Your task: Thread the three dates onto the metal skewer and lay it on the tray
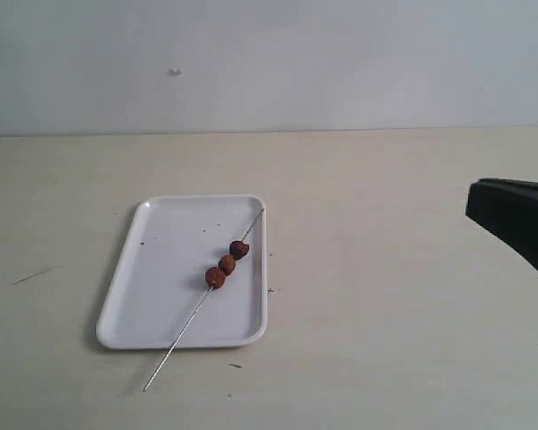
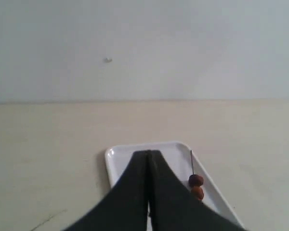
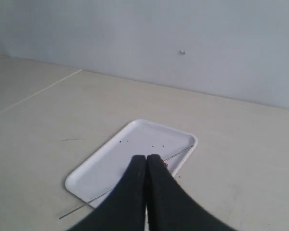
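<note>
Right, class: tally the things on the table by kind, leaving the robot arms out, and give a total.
Dates: 3
Skewer: 1
Tray: 1
Total: 5

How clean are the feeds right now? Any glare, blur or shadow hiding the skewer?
Exterior view: soft, even light, no glare, only a faint shadow along the tray; the skewer and dates read clearly. Left wrist view: the shut left claw is a blurred dark mass covering much of the tray. Right wrist view: the shut right claw hides most of the dates; the skewer looks faint.
</note>
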Tool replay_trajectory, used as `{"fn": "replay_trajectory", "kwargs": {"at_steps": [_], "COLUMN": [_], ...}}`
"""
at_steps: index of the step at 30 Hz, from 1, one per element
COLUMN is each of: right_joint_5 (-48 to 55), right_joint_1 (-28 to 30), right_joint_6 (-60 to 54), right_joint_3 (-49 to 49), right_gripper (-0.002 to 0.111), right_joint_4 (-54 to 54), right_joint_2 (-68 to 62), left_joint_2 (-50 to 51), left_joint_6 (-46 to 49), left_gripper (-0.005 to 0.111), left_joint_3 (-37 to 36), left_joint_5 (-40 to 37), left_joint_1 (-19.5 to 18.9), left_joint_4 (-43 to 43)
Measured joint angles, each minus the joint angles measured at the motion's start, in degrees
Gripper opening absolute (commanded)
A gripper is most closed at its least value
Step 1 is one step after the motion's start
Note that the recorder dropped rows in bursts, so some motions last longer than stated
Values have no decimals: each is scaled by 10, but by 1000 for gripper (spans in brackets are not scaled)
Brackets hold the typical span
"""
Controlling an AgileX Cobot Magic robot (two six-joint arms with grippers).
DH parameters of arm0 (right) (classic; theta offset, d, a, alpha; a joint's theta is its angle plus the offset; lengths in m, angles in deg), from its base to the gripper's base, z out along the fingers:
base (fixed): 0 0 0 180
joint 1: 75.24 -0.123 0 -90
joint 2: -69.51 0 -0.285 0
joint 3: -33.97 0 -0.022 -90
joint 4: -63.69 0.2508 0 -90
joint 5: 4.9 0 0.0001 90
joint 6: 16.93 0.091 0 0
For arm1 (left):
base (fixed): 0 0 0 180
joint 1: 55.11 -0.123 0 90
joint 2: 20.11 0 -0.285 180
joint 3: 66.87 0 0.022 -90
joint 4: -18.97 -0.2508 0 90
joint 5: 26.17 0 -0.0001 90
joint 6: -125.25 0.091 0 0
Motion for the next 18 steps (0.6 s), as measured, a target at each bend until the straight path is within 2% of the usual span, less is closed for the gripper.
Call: {"fn": "replay_trajectory", "kwargs": {"at_steps": [8, 18], "right_joint_5": [36, 59], "right_joint_1": [0, 0], "right_joint_6": [8, 8], "right_joint_3": [-32, -33], "right_gripper": [0, 0], "right_joint_4": [7, 10], "right_joint_2": [90, 103], "left_joint_2": [-121, -134], "left_joint_6": [-9, -10], "left_gripper": [0, 0], "left_joint_3": [-81, -113], "left_joint_5": [2, -1], "left_joint_1": [0, 0], "left_joint_4": [0, 0]}}
